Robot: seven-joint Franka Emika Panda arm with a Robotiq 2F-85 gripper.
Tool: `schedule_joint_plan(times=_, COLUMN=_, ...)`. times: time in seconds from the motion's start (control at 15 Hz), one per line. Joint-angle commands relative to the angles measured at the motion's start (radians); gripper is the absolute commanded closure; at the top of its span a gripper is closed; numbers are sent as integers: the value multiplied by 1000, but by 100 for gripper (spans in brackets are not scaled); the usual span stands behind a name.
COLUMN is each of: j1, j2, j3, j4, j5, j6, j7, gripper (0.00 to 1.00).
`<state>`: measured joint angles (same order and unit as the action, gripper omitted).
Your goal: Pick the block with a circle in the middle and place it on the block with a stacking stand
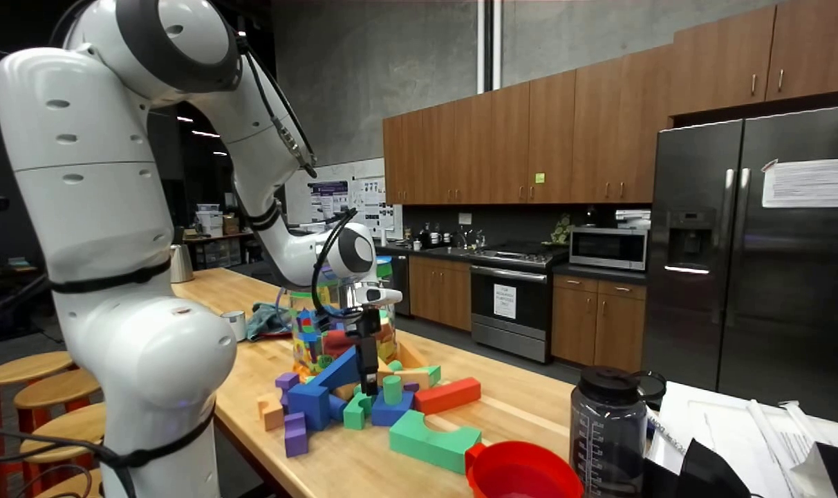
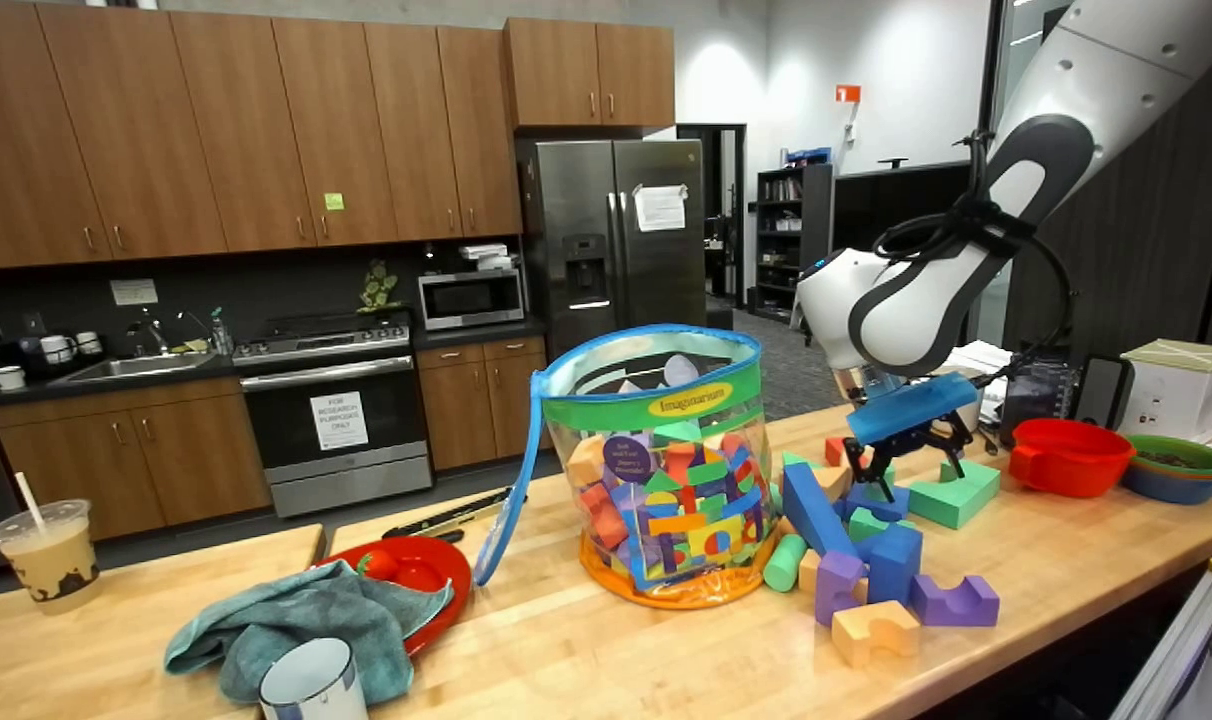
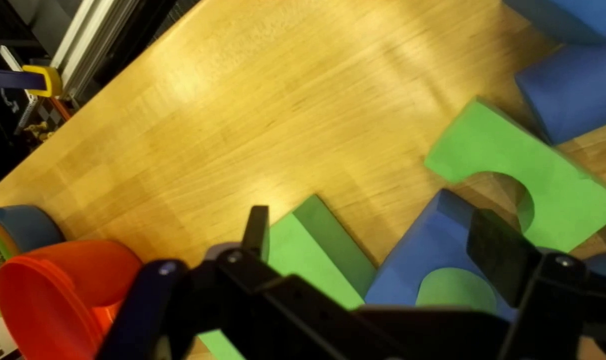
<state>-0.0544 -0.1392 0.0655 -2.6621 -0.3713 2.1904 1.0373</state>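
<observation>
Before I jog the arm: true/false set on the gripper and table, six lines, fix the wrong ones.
The gripper is open. True.
A green cylinder stands upright on a blue block. True.
Every green cylinder in sight stands upright. False: a second green cylinder lies on its side by the clear bag.
A teal cloth lies partly over a red plate. True.
The clear bag is empty. False: it holds many coloured blocks.
The gripper hangs inside the clear bag. False: it is outside it, over loose blocks.
</observation>
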Motion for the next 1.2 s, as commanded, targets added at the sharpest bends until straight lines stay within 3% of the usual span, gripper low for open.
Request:
schedule_joint_plan(times=0.0, j1=5, j2=0, j3=-6, j4=1, j5=1, j6=-6, j7=-2, gripper=0)
schedule_joint_plan(times=0.33, j1=2, j2=4, j3=-18, j4=25, j5=46, j6=39, j7=-4, gripper=0)
schedule_joint_plan(times=0.87, j1=20, j2=-8, j3=-17, j4=95, j5=226, j6=85, j7=-88, gripper=0)
schedule_joint_plan(times=1.07, j1=21, j2=-2, j3=-14, j4=109, j5=228, j6=83, j7=-91, gripper=0)
schedule_joint_plan(times=1.13, j1=12, j2=2, j3=-9, j4=107, j5=175, j6=84, j7=-53, gripper=0)
